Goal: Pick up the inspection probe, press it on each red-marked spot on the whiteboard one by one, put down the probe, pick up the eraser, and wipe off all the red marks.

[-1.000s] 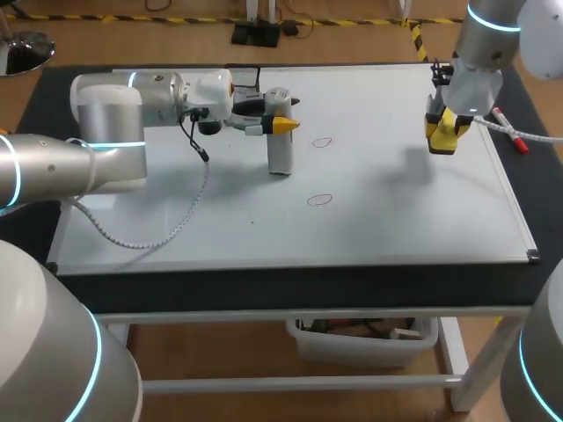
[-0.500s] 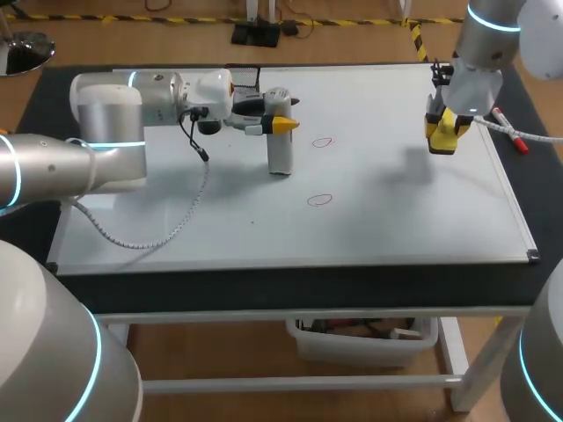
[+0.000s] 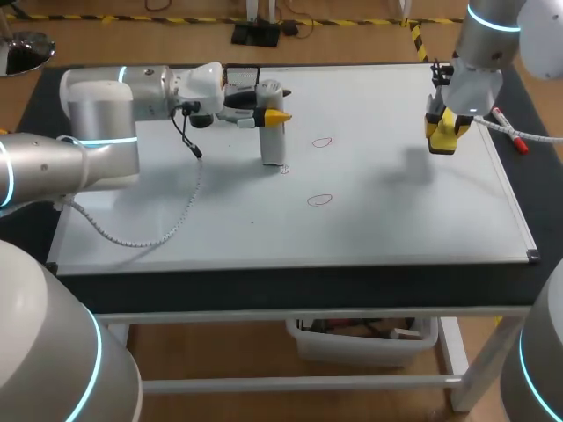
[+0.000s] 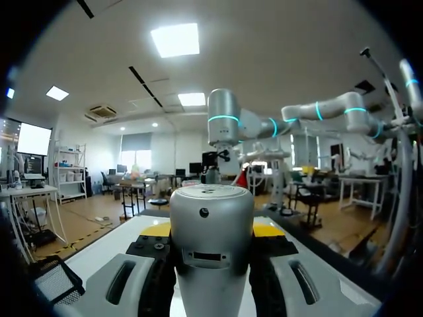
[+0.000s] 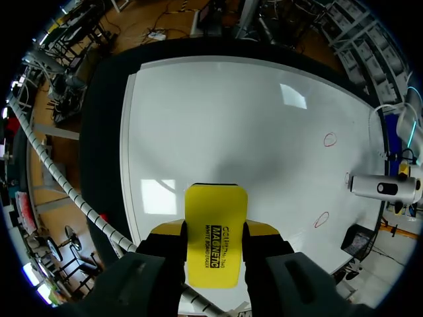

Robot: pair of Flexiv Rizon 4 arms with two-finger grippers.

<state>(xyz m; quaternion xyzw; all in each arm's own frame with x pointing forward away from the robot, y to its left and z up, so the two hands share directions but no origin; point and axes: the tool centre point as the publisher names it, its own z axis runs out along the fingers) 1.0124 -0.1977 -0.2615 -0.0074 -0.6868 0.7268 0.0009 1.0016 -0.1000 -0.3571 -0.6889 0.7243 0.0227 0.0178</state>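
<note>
The inspection probe [image 3: 274, 132], a silver-white cylinder, stands upright over the whiteboard [image 3: 387, 220], and my left gripper [image 3: 268, 115] is shut on its upper part. Its lower end is just beside a small red mark [image 3: 284, 169]. Two more red ovals [image 3: 323, 141] [image 3: 319, 200] lie to the right. In the left wrist view the probe [image 4: 211, 224] fills the gap between the fingers [image 4: 268, 230]. My right gripper [image 3: 444, 132] hangs above the board's right part, shut on the yellow eraser [image 5: 215, 234]. From there I see the red marks [image 5: 329, 139] [image 5: 322, 220] and the probe [image 5: 383, 187].
A red-capped marker [image 3: 510, 132] lies at the board's right edge, close to my right gripper. A black wire holder [image 3: 244, 76] sits at the board's back edge behind the probe. A coiled cable [image 3: 149, 233] hangs from my left arm over the board's left part.
My left arm has shifted the probe a little left and back, and the small red mark that it covered now shows beside its lower end. The right arm has kept still.
</note>
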